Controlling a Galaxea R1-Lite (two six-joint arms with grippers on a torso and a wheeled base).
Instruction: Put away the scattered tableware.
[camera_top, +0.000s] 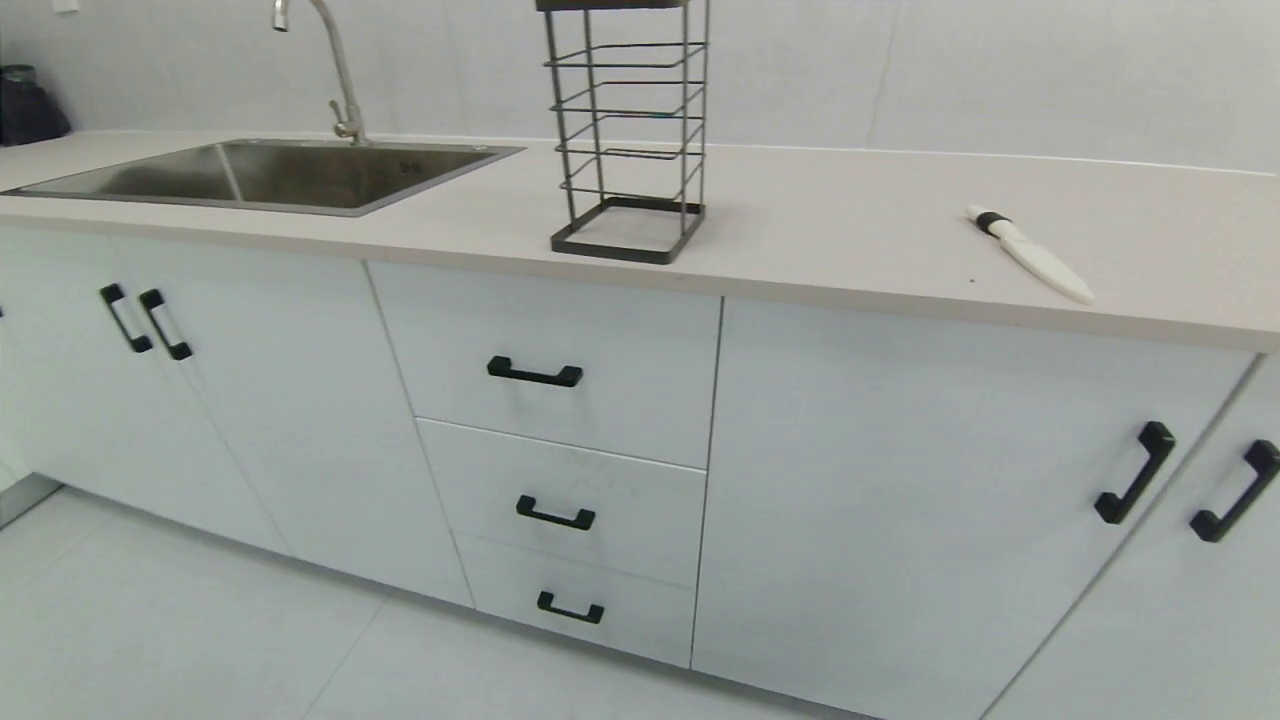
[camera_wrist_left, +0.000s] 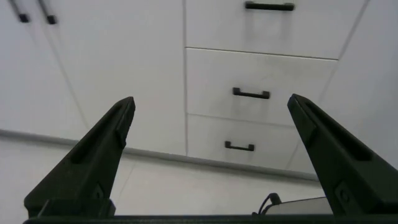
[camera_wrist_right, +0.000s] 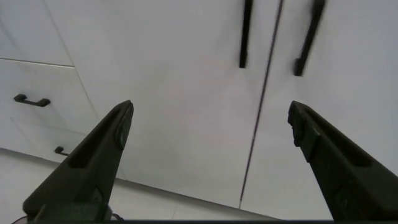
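Locating the knife (camera_top: 1030, 255) on the countertop (camera_top: 850, 220): lying flat near the front edge, well to the right of the wire rack (camera_top: 610, 252). Pointing the pale tip toward the front edge and the black-banded handle end toward the wall. Touching only the countertop.

Locating the wire rack: standing upright near the front edge, directly above the drawer stack (camera_top: 610, 470), between the sink (camera_top: 300, 175) and the knife.

Locating the sink: sitting recessed in the countertop at the left, with the faucet (camera_top: 340, 70) rising behind the basin. Noting a dark object (camera_top: 25, 105) at the far left by the wall, too unclear for identifying.

Locating the left gripper (camera_wrist_left: 211, 102): hanging low in front of the drawer stack, facing its three black pulls (camera_wrist_left: 251, 94). Spreading the jaws wide, gripping nothing.

Locating the right gripper (camera_wrist_right: 210, 109): hanging in front of the white cabinet doors (camera_wrist_right: 186, 93), facing two vertical black handles (camera_wrist_right: 245, 31) at the seam between them. Spreading the jaws wide here as well, gripping nothing.
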